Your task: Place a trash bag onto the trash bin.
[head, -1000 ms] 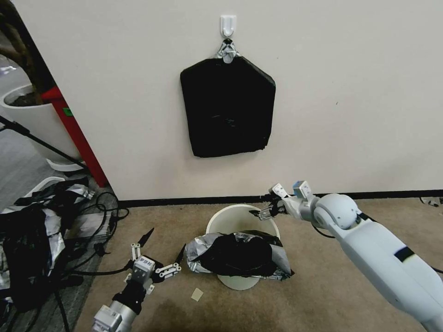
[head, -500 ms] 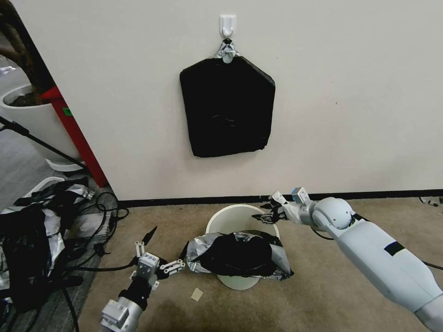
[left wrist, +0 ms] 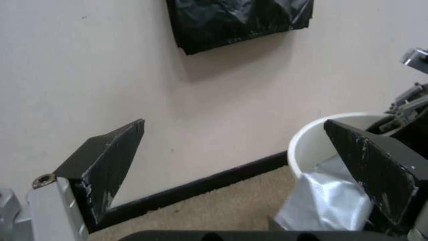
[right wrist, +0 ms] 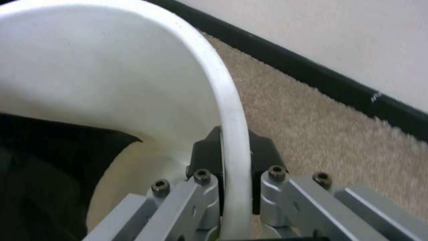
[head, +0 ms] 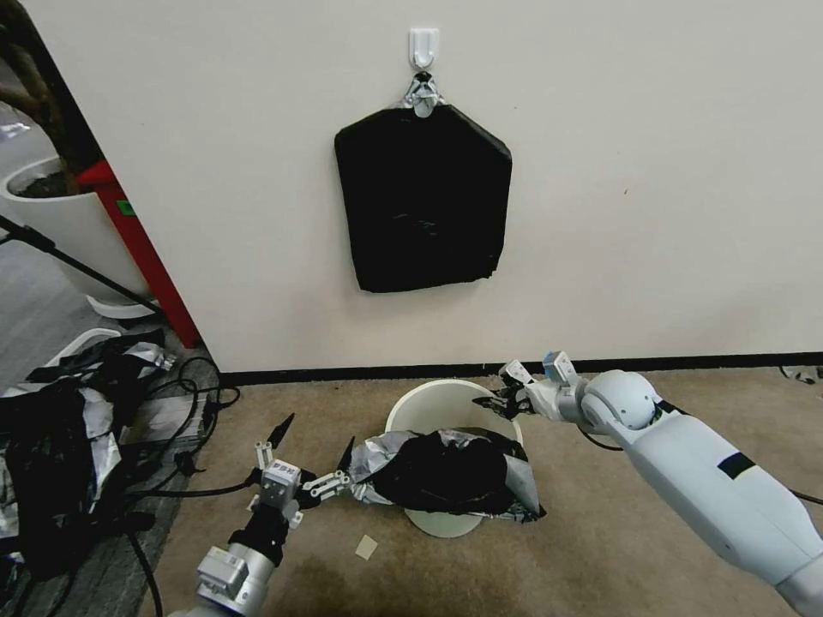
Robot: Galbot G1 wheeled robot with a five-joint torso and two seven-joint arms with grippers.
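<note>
On the carpet, right gripper (head: 501, 400) jaws clamped on trash bin (right wrist: 133, 77) rim, left gripper (head: 315, 452) jaws wide beside trash bag (head: 441, 471)

We stood in an indoor test area resembling an office corner: a plain cream wall (head: 651, 171) with black baseboard (head: 686, 363), beige carpet (head: 600, 523), a white adhesive hook (head: 423, 45) holding a black pad of bags (head: 422, 201), loose cables (head: 184, 403), and a white plant pot (head: 73, 223).

Bin mouth (head: 441, 403) open at wall side, front blocked by bag (head: 446, 471); cables (head: 184, 403) clutter left floor.
</note>
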